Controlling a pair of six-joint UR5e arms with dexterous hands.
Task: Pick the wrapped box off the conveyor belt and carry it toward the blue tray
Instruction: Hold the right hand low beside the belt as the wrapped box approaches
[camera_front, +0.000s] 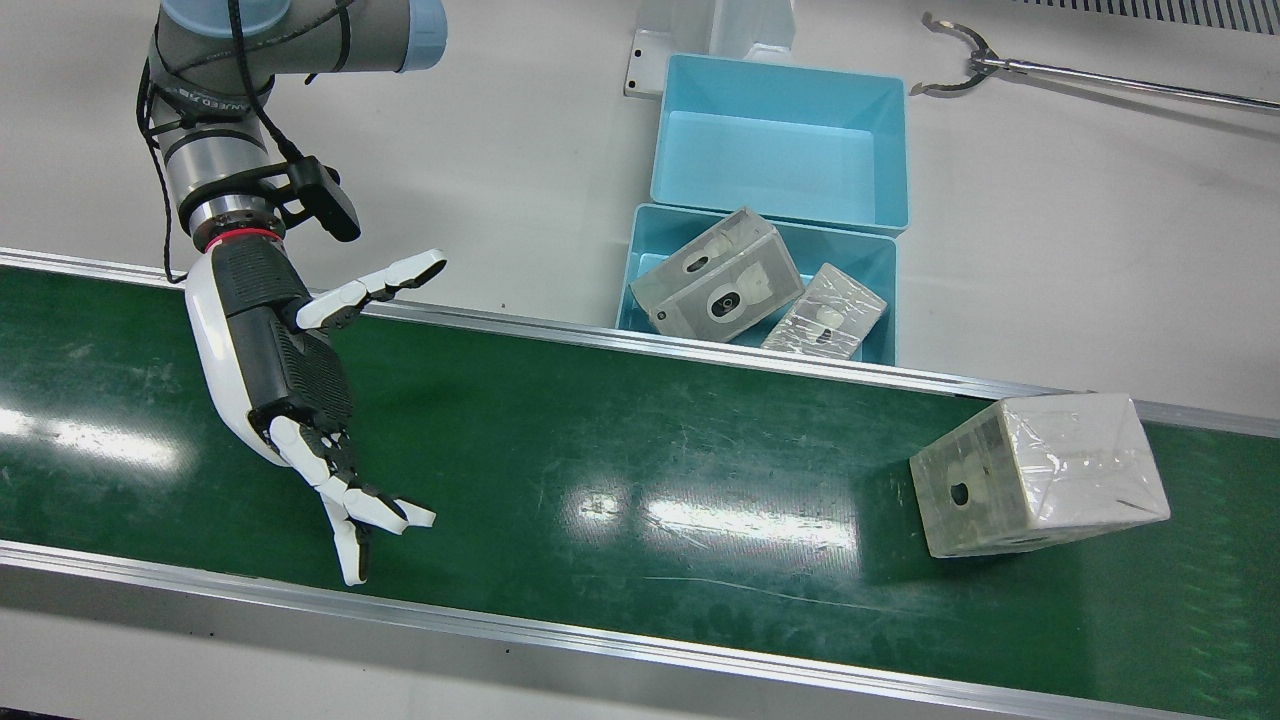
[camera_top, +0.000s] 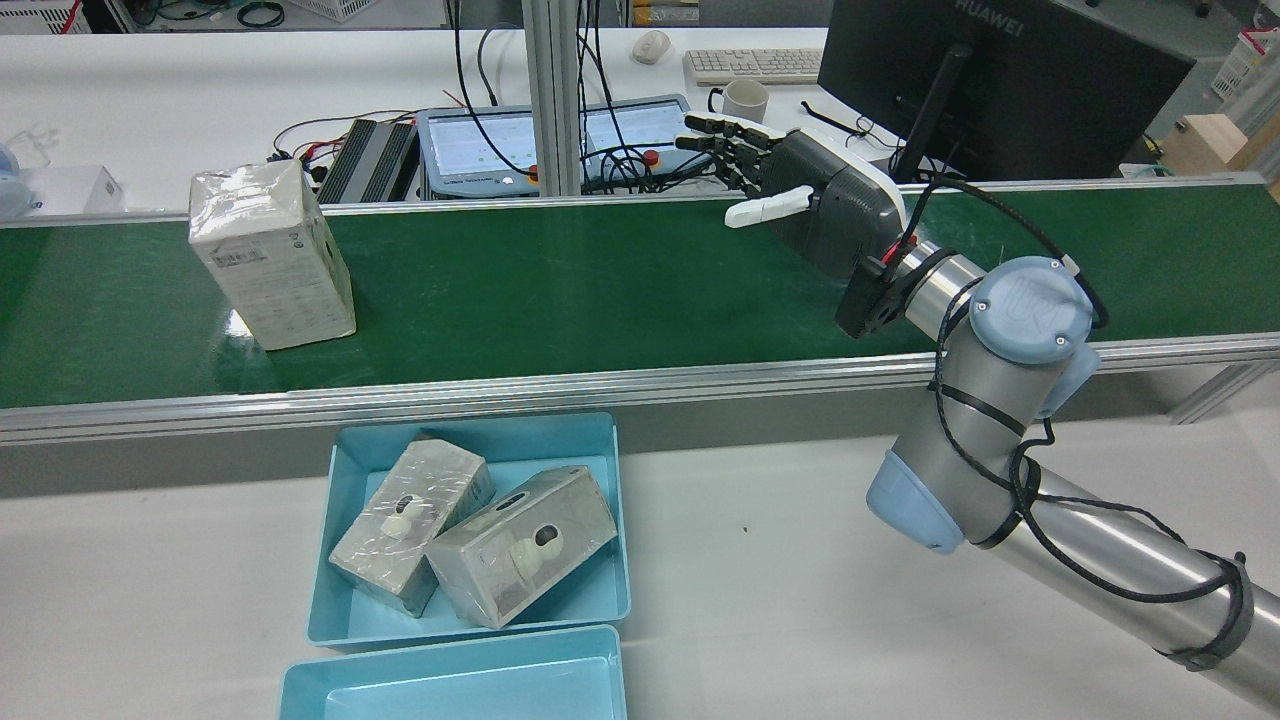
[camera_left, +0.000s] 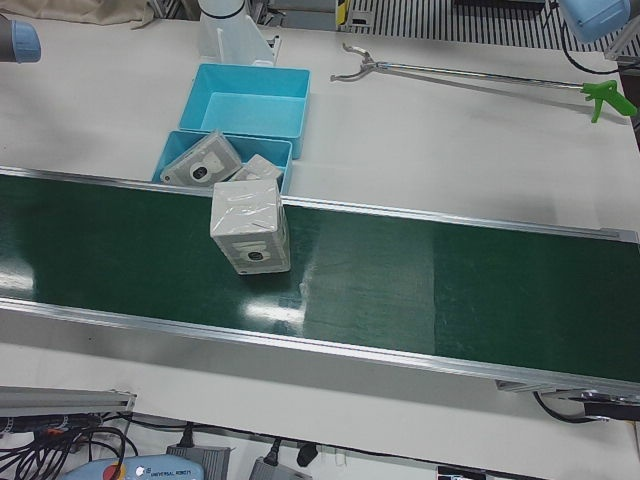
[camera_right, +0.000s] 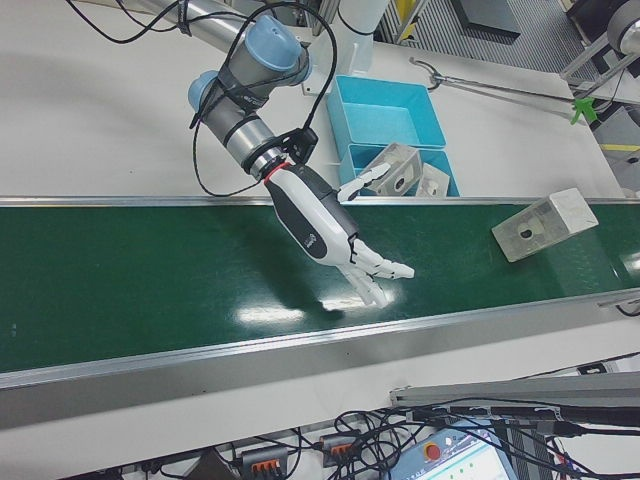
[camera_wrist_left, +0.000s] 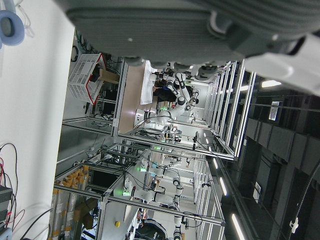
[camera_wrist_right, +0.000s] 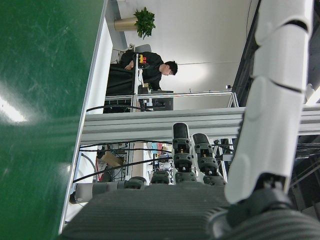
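Wrapped box (camera_front: 1040, 475) sits alone on the green conveyor belt (camera_front: 620, 470), toward the end that lies before the robot's left arm. It is wrapped in shiny clear film. In the front view its long axis runs roughly along the belt, a little askew, with a small round hole in the end face turned toward the right hand. The rear view (camera_top: 272, 255) shows a printed label on the box's side, which the front view does not. The left-front view (camera_left: 250, 227) shows the face with the hole clearly, and the box nearer the belt edge beside the trays.

Right hand (camera_front: 285, 365) is poised over the belt, well apart from the box, fingers spread wide and holding nothing. The right-front view (camera_right: 330, 230) shows both hand and box (camera_right: 545, 224) in one picture, with a long stretch of bare belt between them.

Just beyond the belt's rail is a blue tray (camera_front: 640, 260) holding two more wrapped boxes (camera_front: 718, 276), lying tilted against each other. A second blue tray (camera_front: 780, 80) touches it on the far side. A long metal grabber tool (camera_front: 1090, 80) lies on the white table (camera_front: 500, 130).

The left hand appears only in its own camera, as a blurred dark shape (camera_wrist_left: 200, 30); it is spread wide.
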